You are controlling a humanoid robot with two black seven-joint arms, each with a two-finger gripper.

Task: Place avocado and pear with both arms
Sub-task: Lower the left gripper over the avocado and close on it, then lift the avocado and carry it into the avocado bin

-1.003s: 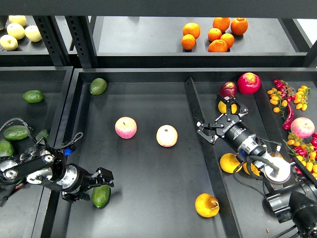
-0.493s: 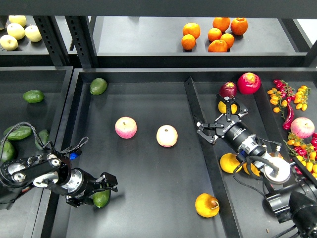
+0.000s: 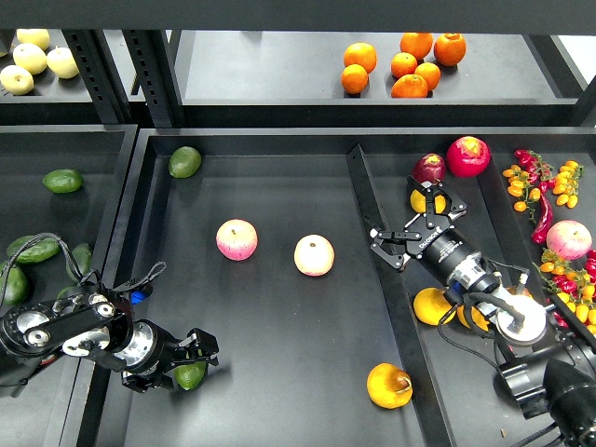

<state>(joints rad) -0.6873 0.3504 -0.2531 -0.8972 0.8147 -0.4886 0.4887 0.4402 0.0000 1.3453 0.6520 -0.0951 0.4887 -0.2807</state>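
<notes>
Open around the avocado (image 3: pixel 191 374), our left tool (image 3: pixel 193 357) sits low over the front-left of the tray (image 3: pixel 279 326); a glossy skin could roll if nudged. Our right tool (image 3: pixel 416 222) stands wide and empty, well apart from the pear (image 3: pixel 388 385), so reaching risks clipping the divider (image 3: pixel 372 233).

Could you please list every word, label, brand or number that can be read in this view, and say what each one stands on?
White lettering on the right gripper: there is one short word along its black body, but it is too small and tilted to read.
Left gripper: no lettering shows.
Fruit, trays and shelves: no labels, stickers or numbers can be seen.
Nothing else in the view carries text.
</notes>
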